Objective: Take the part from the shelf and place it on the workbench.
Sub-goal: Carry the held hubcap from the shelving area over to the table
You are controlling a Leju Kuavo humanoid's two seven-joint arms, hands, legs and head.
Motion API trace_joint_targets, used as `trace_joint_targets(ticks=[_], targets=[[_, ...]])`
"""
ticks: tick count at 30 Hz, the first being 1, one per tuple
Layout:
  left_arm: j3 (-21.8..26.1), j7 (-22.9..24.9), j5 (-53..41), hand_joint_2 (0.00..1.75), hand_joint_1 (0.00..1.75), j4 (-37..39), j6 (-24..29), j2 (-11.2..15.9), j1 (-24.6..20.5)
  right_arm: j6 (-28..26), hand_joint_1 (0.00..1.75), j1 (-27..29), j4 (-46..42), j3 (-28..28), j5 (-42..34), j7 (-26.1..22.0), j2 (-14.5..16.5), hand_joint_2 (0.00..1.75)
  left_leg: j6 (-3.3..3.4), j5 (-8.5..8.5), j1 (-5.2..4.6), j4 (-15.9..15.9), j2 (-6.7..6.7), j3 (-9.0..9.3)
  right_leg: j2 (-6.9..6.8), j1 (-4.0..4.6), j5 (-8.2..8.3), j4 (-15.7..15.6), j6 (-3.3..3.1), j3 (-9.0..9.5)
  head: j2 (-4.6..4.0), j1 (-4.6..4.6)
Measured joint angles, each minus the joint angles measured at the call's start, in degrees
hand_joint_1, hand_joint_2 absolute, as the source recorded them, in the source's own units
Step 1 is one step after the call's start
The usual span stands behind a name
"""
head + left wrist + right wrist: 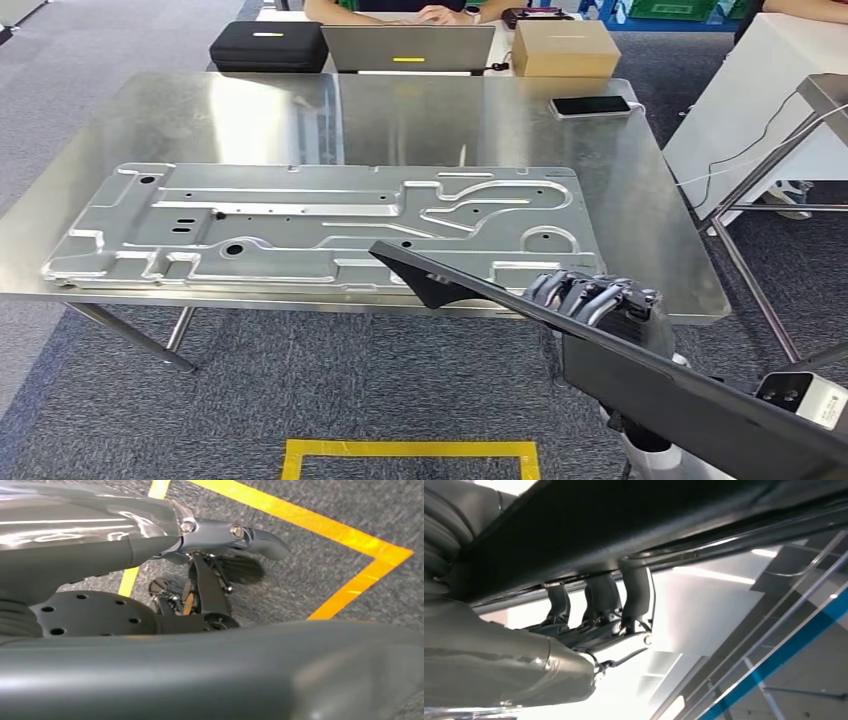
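The part (690,405) is a long flat black piece with a pointed tip that reaches over the workbench's near edge. My right hand (598,300) grips it, fingers wrapped over its upper edge. In the right wrist view the fingers (599,600) curl around the dark part (649,525). The workbench (650,215) is a bare steel table straight ahead. My left hand (215,575) hangs over the carpet with thumb and fingers apart, holding nothing.
A large stamped silver panel (320,225) covers most of the near half of the workbench. A phone (590,105) lies at its far right. Behind stand a laptop (408,47), a black case (268,45), a cardboard box (565,48) and a seated person (440,12). Yellow floor tape (410,450) lies just below me.
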Motion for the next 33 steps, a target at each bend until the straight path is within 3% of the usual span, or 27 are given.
trace_joint_targets(ticks=[1, 2, 4, 6, 9, 11, 13, 15, 16, 17, 20, 22, 24, 27, 30, 31, 32, 33], targets=[[-0.04, 0.0, -0.03, 1.75, 0.0, 0.0, 0.0, 0.0, 0.03, -0.13, 1.75, 0.08, 0.09, 0.02, 0.03, 0.09, 0.0, 1.75, -0.07, -0.29, 0.04, 0.01, 0.01, 0.36, -0.01, -0.03, 0.4, 1.56, 0.18, -1.32, 0.0, 0.0], [-0.07, -0.01, -0.04, 1.75, 0.0, 0.0, 0.01, 0.0, 0.04, -0.26, 1.75, 0.13, 0.14, 0.03, 0.06, 0.18, 0.01, 1.75, -0.22, -0.62, 0.1, 0.04, 0.0, 0.79, -0.03, -0.06, 1.91, 1.07, 0.38, -1.67, 0.0, 0.0], [-0.1, -0.02, -0.02, 1.75, 0.0, 0.0, 0.02, 0.0, 0.04, -0.43, 1.75, 0.12, 0.16, 0.1, 0.1, 0.32, 0.02, 1.75, -0.84, -1.52, 0.26, 0.25, -0.05, 1.79, -0.08, -0.19, 6.62, -4.92, 0.7, 0.28, 0.0, 0.01], [-0.13, -0.03, 0.03, 1.75, 0.0, 0.0, 0.01, 0.02, -0.02, -0.5, 1.75, 0.07, 0.3, 0.19, 0.17, 0.38, 0.13, 1.75, -1.64, -2.36, 0.13, 0.76, -0.09, 2.14, -0.09, -0.14, 8.78, -9.97, 0.49, 2.21, -0.01, 0.02], [-0.13, -0.07, 0.04, 1.75, 0.0, 0.0, 0.01, 0.05, -0.11, -0.84, 1.75, 0.05, 0.4, 0.29, 0.48, 0.75, 0.42, 1.75, -2.12, -2.77, -0.02, 1.08, -0.07, 1.9, 0.04, 0.0, 8.12, -11.02, -0.77, 2.5, 0.0, -0.01], [-0.16, -0.08, 0.04, 1.75, 0.0, 0.0, 0.01, 0.06, -0.17, -1.11, 1.75, -0.12, 0.37, 0.38, 0.62, 0.87, 0.63, 1.75, -2.5, -3.57, 0.11, 2.18, -0.05, 1.56, -0.02, -0.15, 7.93, -11.14, -1.25, 2.78, 0.0, -0.03], [-0.2, -0.09, 0.04, 1.75, 0.0, 0.0, 0.0, 0.07, -0.24, -1.31, 1.75, -0.39, 0.36, 0.5, 0.66, 0.89, 0.8, 1.75, -3.16, -5.95, 0.36, 7.24, -0.02, -0.99, -0.23, -0.26, 7.62, -11.2, -1.78, 3.17, 0.0, -0.05], [-0.25, -0.09, 0.04, 1.75, 0.0, 0.0, 0.0, 0.07, -0.14, -1.51, 1.75, -0.53, 0.38, 0.62, 0.66, 0.9, 0.85, 1.75, -3.55, -8.42, 0.59, 14.69, 0.0, -5.34, -0.34, -0.23, 7.26, -11.2, -2.11, 3.47, 0.0, -0.06], [-0.27, -0.09, 0.04, 1.75, 0.0, 0.0, 0.01, 0.07, -0.05, -1.58, 1.75, -0.54, 0.38, 0.7, 0.66, 0.9, 0.86, 1.75, -3.58, -8.47, 0.63, 16.85, 0.01, -6.91, -0.31, -0.21, 7.06, -11.2, -2.17, 3.68, 0.0, -0.06], [-0.3, -0.09, 0.03, 1.75, 0.0, 0.0, 0.01, 0.07, 0.02, -1.63, 1.75, -0.54, 0.39, 0.78, 0.66, 0.9, 0.87, 1.75, -3.51, -7.41, 0.64, 17.04, 0.01, -7.57, -0.25, -0.2, 6.84, -11.2, -2.17, 3.99, -0.01, -0.06], [-0.38, -0.09, 0.02, 1.75, 0.0, 0.0, 0.02, 0.1, 0.03, -1.68, 1.75, -0.63, 0.38, 1.02, 0.66, 0.91, 0.99, 1.75, -2.47, -0.62, 0.34, 8.24, -0.02, -4.8, -0.11, -0.11, 6.0, -11.29, -1.96, 5.27, -0.01, -0.05], [-0.4, -0.09, 0.02, 1.75, 0.0, 0.0, 0.02, 0.17, 0.03, -1.79, 1.75, -0.69, 0.4, 1.22, 0.68, 0.93, 1.15, 1.75, -1.63, 1.14, -0.18, 4.23, -0.04, -3.28, -0.03, -0.21, 5.66, -11.44, -1.52, 5.57, -0.01, -0.07], [-0.44, -0.09, 0.01, 1.75, 0.0, 0.0, 0.07, 0.21, -0.01, -2.04, 1.75, -0.71, 0.37, 1.42, 0.76, 0.97, 1.31, 1.75, -1.06, 0.54, -0.51, 3.37, -0.05, -2.96, -0.01, -0.3, 5.57, -11.69, -0.88, 5.51, -0.01, -0.09], [-0.52, -0.13, -0.01, 1.75, 0.0, 0.0, 0.25, 0.2, -0.04, -2.55, 1.75, -0.85, 0.11, 1.54, 0.91, 0.96, 1.48, 1.75, -0.67, 0.27, 0.04, 1.13, 0.06, -1.48, -0.11, -0.17, 4.18, -10.21, -0.19, 5.22, 0.0, -0.05], [-0.57, -0.1, -0.16, 1.75, 0.0, 0.0, 0.41, 0.17, -0.05, -2.83, 1.75, -0.76, 0.07, 1.67, 1.08, 0.94, 1.63, 1.75, -0.43, -0.02, 0.17, 0.52, 0.09, -0.45, -0.08, -0.06, 0.33, -0.86, -0.03, 0.29, 0.0, -0.02], [-0.59, -0.09, -0.21, 1.75, 0.0, 0.0, 0.45, 0.16, -0.03, -2.92, 1.75, -0.64, 0.08, 1.72, 1.15, 0.94, 1.67, 1.75, -0.4, -0.24, 0.15, 0.53, 0.08, -0.21, -0.08, -0.04, -0.09, 1.73, 0.06, -1.44, 0.0, -0.02], [-0.6, -0.09, -0.24, 1.75, 0.0, 0.0, 0.49, 0.15, 0.0, -3.02, 1.75, -0.55, 0.08, 1.75, 1.25, 0.94, 1.69, 1.75, -0.43, -0.48, 0.13, 0.53, 0.07, 0.1, -0.09, -0.02, 0.64, 2.45, 0.13, -2.31, 0.0, -0.02], [-0.61, -0.09, -0.24, 1.75, 0.0, 0.0, 0.51, 0.15, 0.01, -3.13, 1.75, -0.53, 0.08, 1.79, 1.32, 0.94, 1.73, 1.75, -0.52, -0.78, 0.13, 0.55, 0.05, 0.51, -0.1, -0.01, 2.47, 1.03, 0.18, -2.14, 0.0, -0.02]])
